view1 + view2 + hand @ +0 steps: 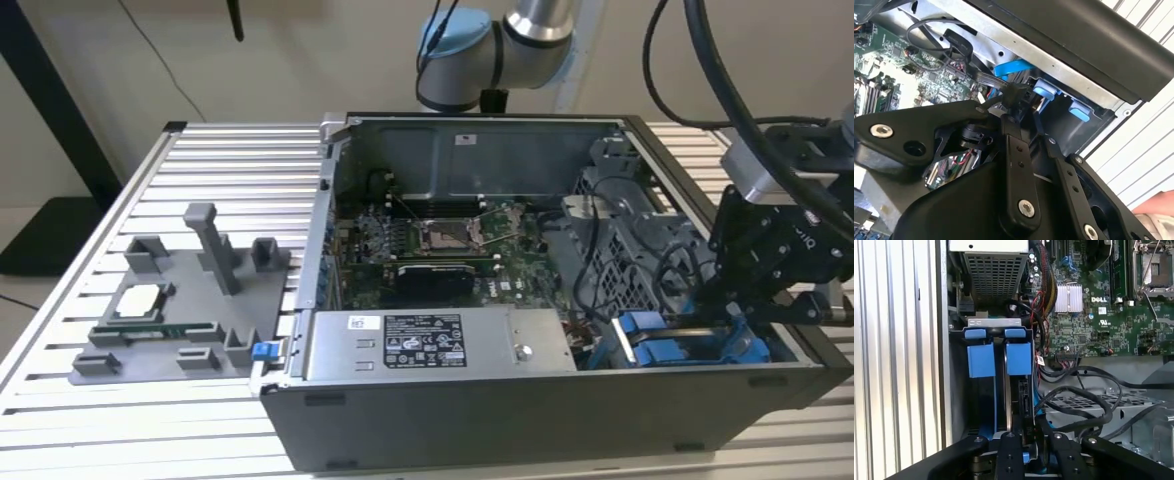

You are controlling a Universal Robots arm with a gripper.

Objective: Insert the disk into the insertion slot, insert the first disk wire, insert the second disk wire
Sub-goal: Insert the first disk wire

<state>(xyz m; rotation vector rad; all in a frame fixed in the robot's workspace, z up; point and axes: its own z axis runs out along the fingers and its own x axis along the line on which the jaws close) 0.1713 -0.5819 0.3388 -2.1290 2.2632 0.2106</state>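
Note:
The disk's bright blue carrier (pixel 1018 358) stands on edge in the insertion slot (pixel 993 322), a grey bay at the case's front corner on the exterior view's right (pixel 667 348). The disk's dark end (pixel 1022 396) faces my fingers. My gripper (pixel 1020 100) reaches down into that bay and is shut on a small black wire connector (pixel 1015 92), whose grey cable (pixel 985 77) runs off toward the motherboard. In the first wrist view the gripper (pixel 1026 434) is right at the disk's end. In the exterior view the gripper (pixel 727 322) hangs over the blue fittings.
The silver power-supply box (pixel 441 345) lies beside the bay, with the motherboard (pixel 441 240) behind it. A perforated metal cage (pixel 994 270) and loose black cables (pixel 1074 392) crowd the bay. A grey fixture (pixel 180 300) with parts stands on the slatted table (pixel 214 150).

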